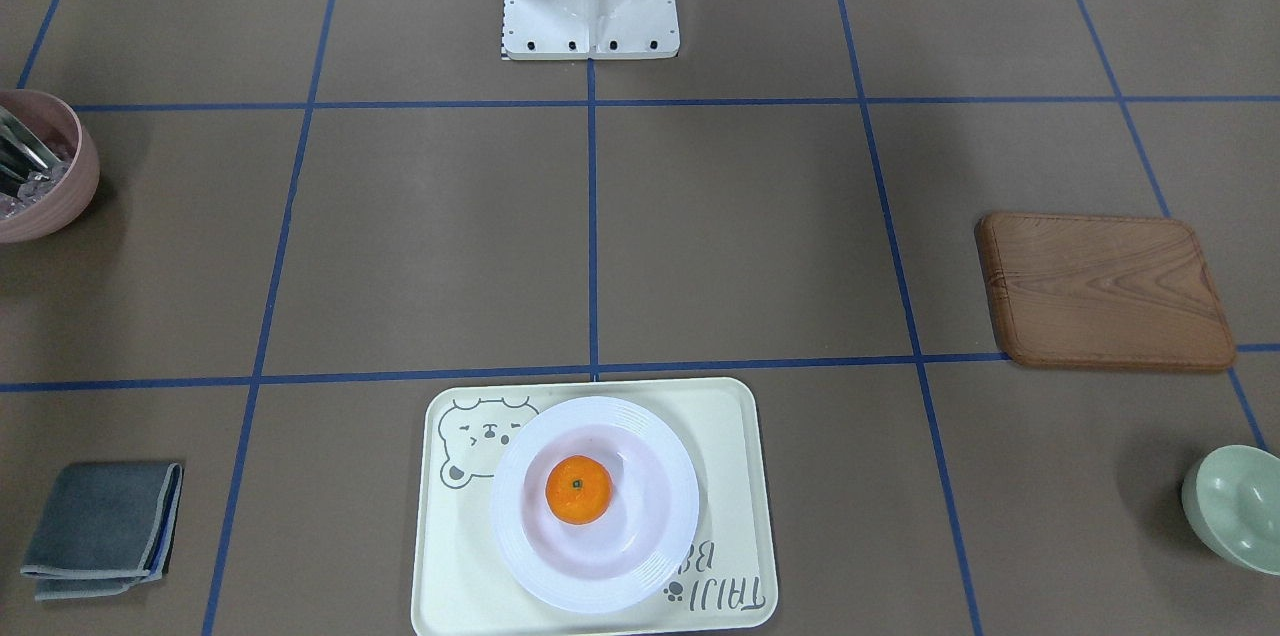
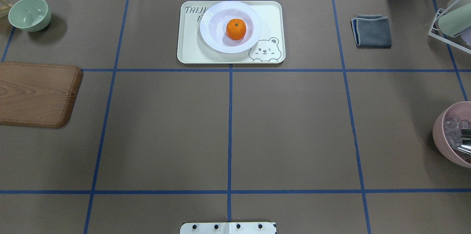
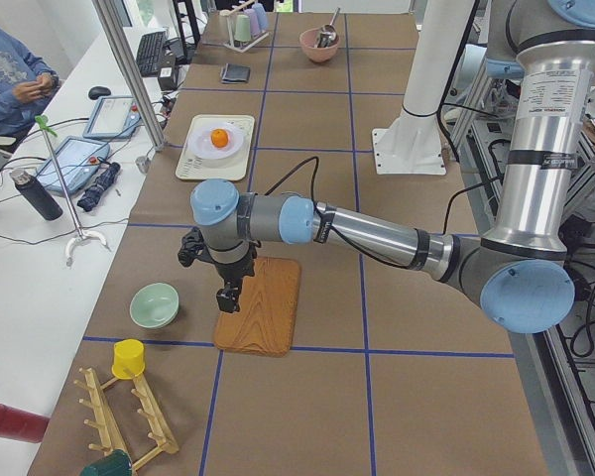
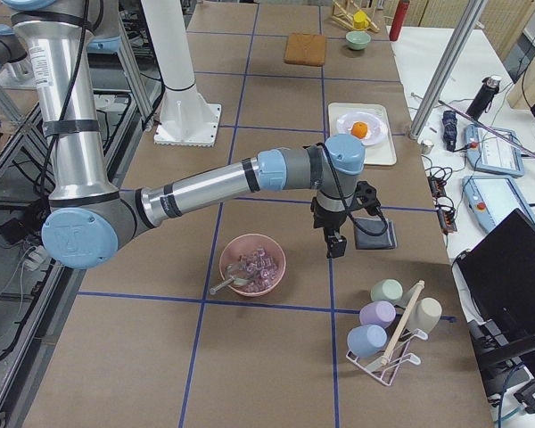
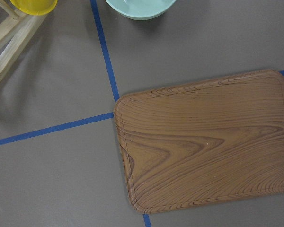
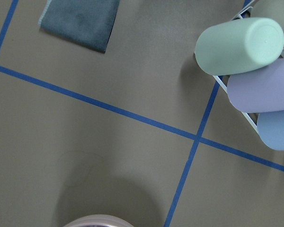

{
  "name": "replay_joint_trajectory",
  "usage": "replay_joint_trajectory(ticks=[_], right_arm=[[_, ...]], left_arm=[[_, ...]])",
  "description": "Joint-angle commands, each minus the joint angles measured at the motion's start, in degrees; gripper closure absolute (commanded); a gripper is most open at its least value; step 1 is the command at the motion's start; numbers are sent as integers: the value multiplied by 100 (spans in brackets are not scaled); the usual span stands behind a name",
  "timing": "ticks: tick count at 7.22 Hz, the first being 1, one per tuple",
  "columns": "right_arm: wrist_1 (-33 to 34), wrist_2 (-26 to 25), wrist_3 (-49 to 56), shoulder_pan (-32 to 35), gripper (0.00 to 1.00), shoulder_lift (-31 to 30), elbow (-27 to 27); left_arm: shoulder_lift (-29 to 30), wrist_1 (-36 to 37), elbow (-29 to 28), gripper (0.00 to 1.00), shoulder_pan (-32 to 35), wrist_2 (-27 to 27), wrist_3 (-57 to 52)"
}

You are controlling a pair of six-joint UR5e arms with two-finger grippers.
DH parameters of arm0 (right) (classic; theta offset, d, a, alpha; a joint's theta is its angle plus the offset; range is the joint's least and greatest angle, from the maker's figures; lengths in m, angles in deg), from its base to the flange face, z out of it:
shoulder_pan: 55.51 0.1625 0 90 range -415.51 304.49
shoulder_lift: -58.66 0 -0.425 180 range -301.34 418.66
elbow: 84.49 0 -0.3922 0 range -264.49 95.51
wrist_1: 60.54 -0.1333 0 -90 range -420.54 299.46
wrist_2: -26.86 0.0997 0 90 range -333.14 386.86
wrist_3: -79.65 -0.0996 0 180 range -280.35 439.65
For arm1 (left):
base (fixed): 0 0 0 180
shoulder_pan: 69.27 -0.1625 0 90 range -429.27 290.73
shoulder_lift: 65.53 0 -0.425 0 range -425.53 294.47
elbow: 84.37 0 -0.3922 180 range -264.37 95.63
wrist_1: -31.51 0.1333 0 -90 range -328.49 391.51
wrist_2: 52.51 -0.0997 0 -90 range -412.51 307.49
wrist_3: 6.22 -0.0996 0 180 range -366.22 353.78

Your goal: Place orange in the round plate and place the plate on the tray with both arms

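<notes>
The orange (image 1: 578,489) lies in the middle of the white round plate (image 1: 603,588), and the plate rests on the cream bear tray (image 1: 722,436) at the table's far centre; overhead they are the orange (image 2: 236,29), plate (image 2: 215,41) and tray (image 2: 191,52). Neither gripper is near them. The left gripper (image 3: 228,297) hangs over the wooden board's edge, far to the robot's left. The right gripper (image 4: 335,247) hangs between the pink bowl and the grey cloth, far to the right. Both show only in side views, so I cannot tell open from shut.
A wooden board (image 2: 35,94) and a mint bowl (image 2: 29,14) lie on the left. A folded grey cloth (image 2: 371,31), a pink bowl (image 2: 454,134) and a cup rack (image 4: 388,330) are on the right. A seated person (image 3: 10,69) is beyond the table.
</notes>
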Motion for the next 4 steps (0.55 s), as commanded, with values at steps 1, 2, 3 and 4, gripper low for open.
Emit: replay_joint_trajectory(ticks=[1,2,3,4], right_arm=[[3,-40,129,7,0,-138,-32],[11,-49,252,-2,0,-182,-41],[29,-49,262,-2,0,-217,-41],[29,-49,262,-2,0,-217,-41]], left_arm=[[-320,-317,174,2,-8,-20,22],[-321,-327,165,2,-8,-11,40],[-312,-327,174,2,-16,-11,49],[-312,-318,165,2,-16,-11,66]])
